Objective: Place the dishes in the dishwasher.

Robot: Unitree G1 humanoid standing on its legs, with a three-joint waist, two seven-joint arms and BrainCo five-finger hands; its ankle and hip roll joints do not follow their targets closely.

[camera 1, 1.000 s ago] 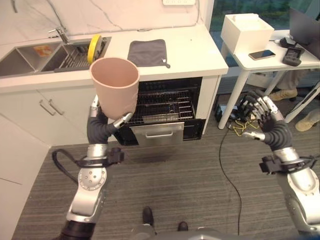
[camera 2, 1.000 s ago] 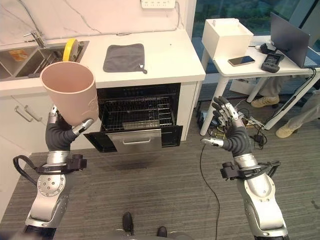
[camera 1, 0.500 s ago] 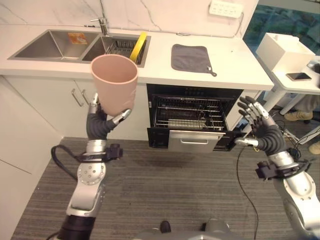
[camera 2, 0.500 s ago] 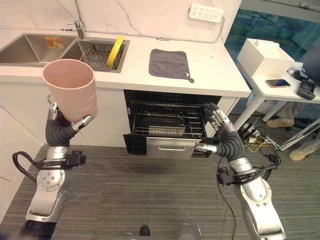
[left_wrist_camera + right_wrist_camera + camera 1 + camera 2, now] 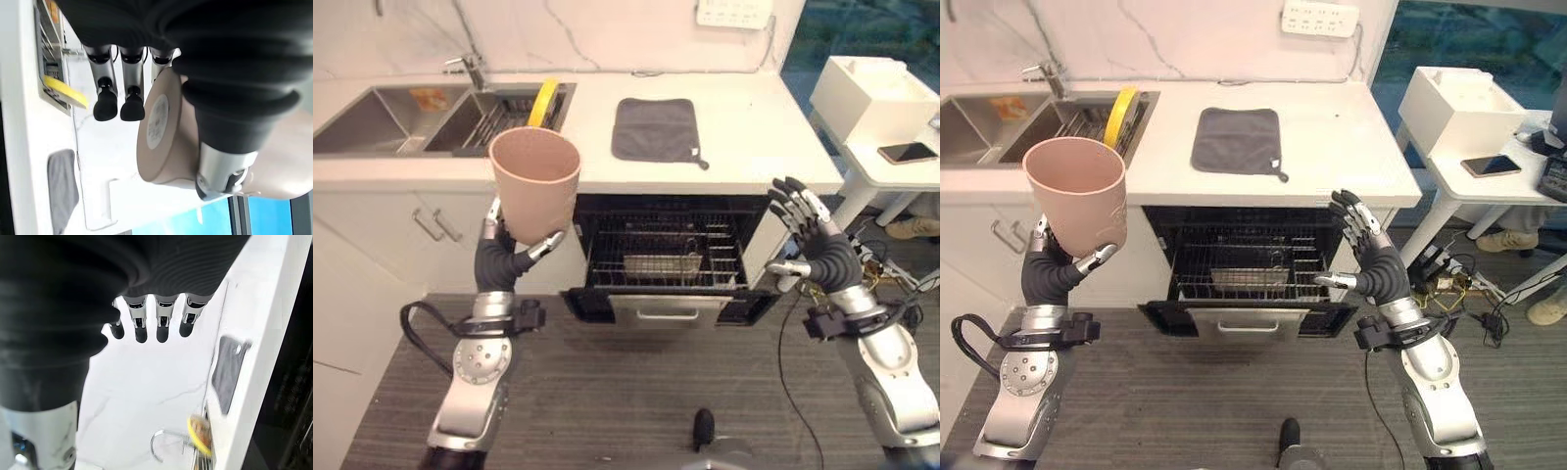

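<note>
- Since the frame half a second back, the whole view is sitting squarer to the open dishwasher point(image 5: 666, 264), a shift of the camera; the pink cup point(image 5: 536, 186) is keeping its place above the left wrist.
- Left hand point(image 5: 505, 253) is gripping the pink cup from below, thumb and fingers curled round its base (the left wrist view is showing the thumb pressed to the cup wall), mouth up, raised in front of the counter edge left of the dishwasher.
- Right hand point(image 5: 1374, 262) is hovering empty, fingers spread and straight, just beside the dishwasher's right side.
- A wire rack point(image 5: 1252, 262) is sitting pulled out inside the dishwasher.
- On the counter point(image 5: 754, 127), a grey cloth point(image 5: 653, 129) is lying flat, and a yellow plate point(image 5: 544, 101) is standing on edge in the sink point(image 5: 372, 122).
</note>
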